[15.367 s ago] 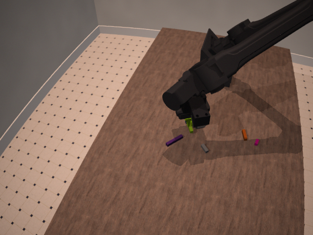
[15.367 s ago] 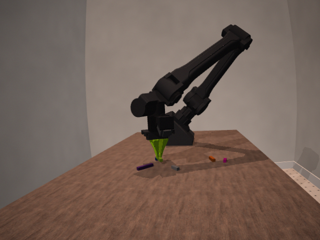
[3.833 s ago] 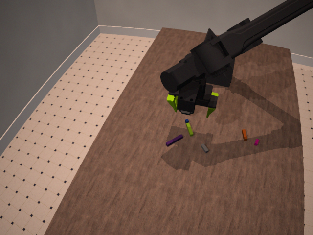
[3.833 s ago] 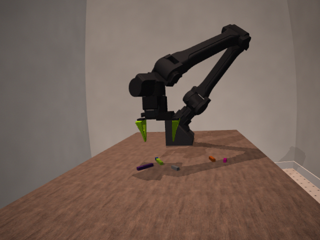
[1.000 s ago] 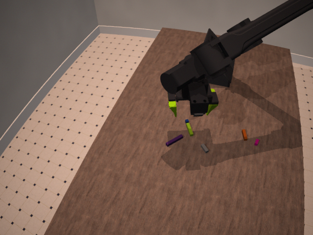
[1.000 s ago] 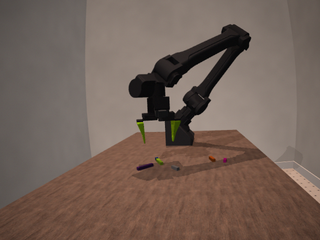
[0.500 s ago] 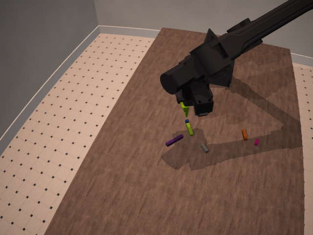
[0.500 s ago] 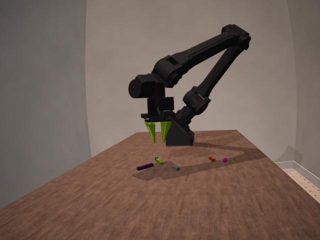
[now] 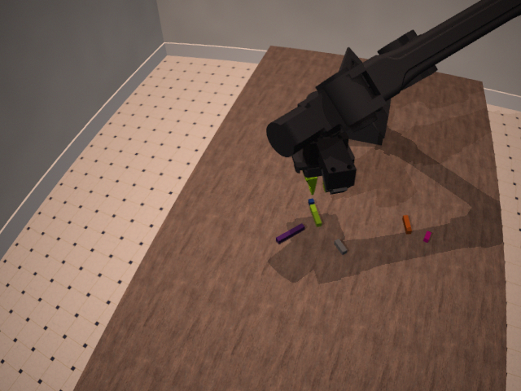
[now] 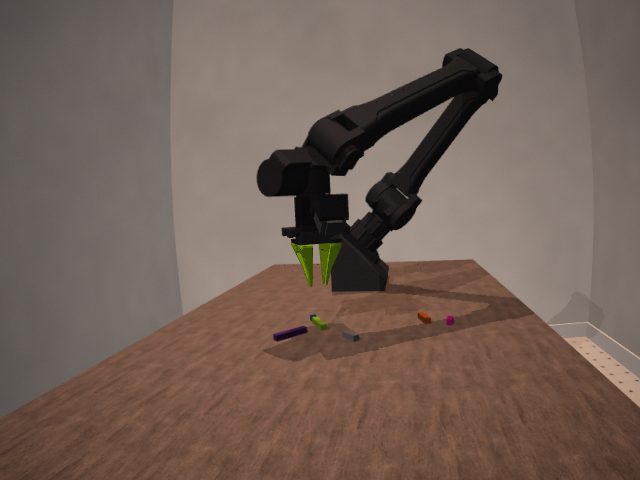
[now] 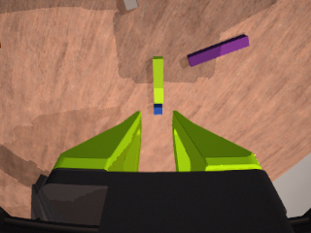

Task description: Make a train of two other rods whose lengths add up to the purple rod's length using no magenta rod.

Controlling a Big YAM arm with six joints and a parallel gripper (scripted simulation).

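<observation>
The lime rod (image 9: 316, 214) lies flat on the table with the small blue rod (image 9: 311, 201) touching its far end, in one line. Both show in the wrist view, lime (image 11: 158, 80) and blue (image 11: 158, 109). The purple rod (image 9: 290, 233) lies just left of them, apart and at an angle; it also shows in the wrist view (image 11: 218, 50). My gripper (image 9: 317, 185) hangs well above the blue rod's end, fingers pointing down. Its fingers stand a narrow gap apart with nothing between them.
A grey rod (image 9: 340, 246) lies right of the lime rod. An orange rod (image 9: 406, 223) and a magenta rod (image 9: 427, 236) lie farther right. The arm's base (image 10: 359, 268) stands at the table's far end.
</observation>
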